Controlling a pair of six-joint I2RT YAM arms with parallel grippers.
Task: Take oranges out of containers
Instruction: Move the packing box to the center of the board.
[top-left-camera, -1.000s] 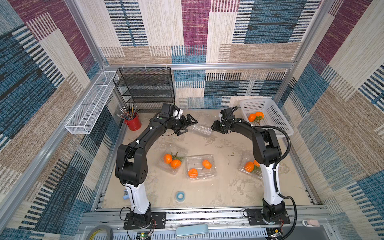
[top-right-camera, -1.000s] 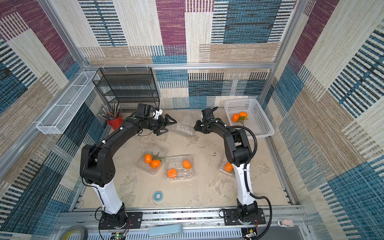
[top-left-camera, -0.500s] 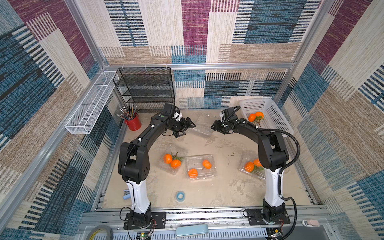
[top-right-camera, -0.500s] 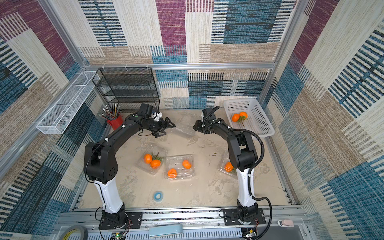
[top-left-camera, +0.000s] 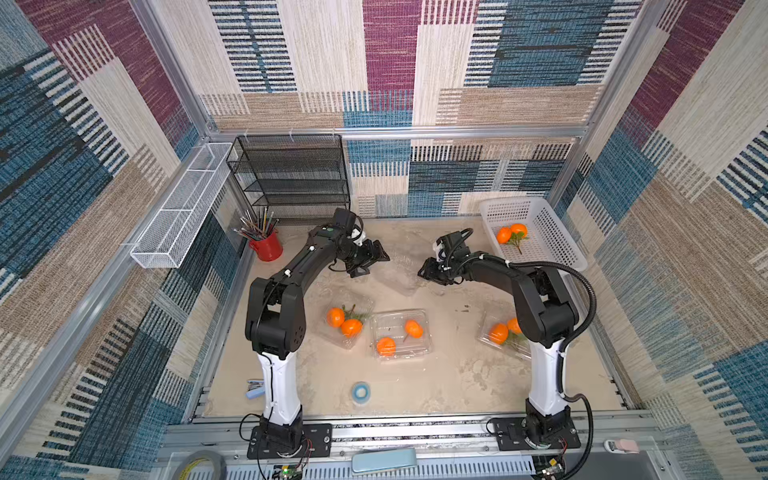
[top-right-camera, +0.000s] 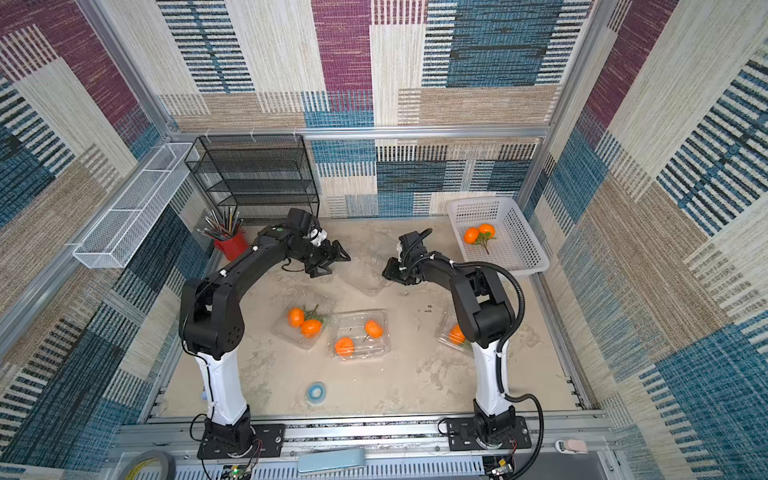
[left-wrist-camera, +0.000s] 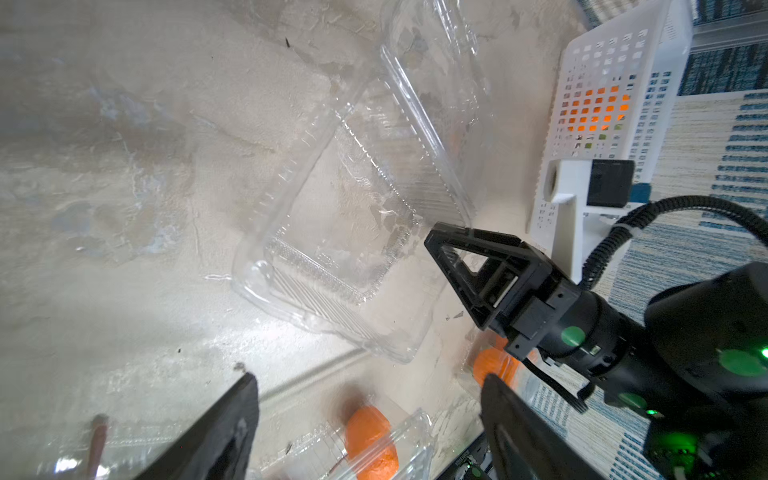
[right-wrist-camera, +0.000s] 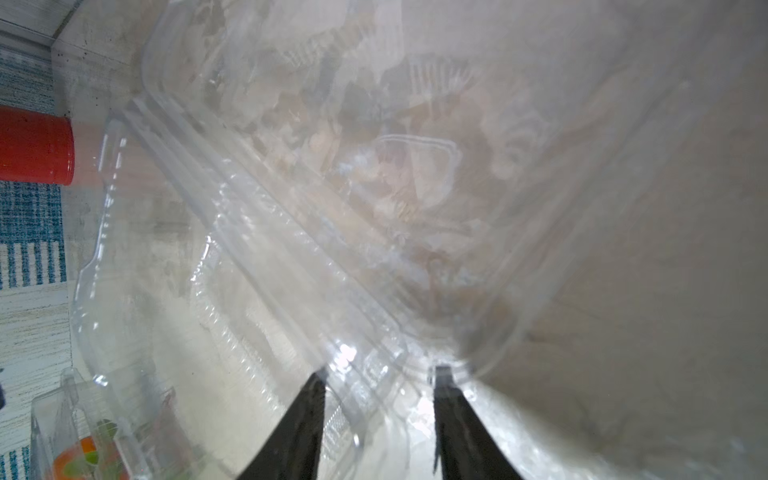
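An empty clear container (left-wrist-camera: 345, 232) lies open at the back of the table, faint in both top views (top-left-camera: 401, 264) (top-right-camera: 365, 266). My left gripper (top-left-camera: 376, 257) (left-wrist-camera: 368, 376) hangs just short of it, open, with nothing between its fingers. My right gripper (top-left-camera: 428, 270) (right-wrist-camera: 380, 370) stands at the opposite corner, fingers apart on either side of the rim. Three more containers hold oranges: a leafy pair (top-left-camera: 343, 322), two loose ones (top-left-camera: 399, 334), and a pair (top-left-camera: 505, 332) partly hidden behind my right arm.
A white perforated basket (top-left-camera: 552, 232) at the back right holds two oranges (top-left-camera: 511, 232). A red pencil cup (top-left-camera: 266, 247) and a black mesh shelf (top-left-camera: 291, 178) stand at the back left. A blue tape roll (top-left-camera: 360, 392) lies near the front edge.
My left gripper has come down beside the empty container and its jaws have narrowed. My right gripper stays at the container's corner, while that arm's elbow has shifted right.
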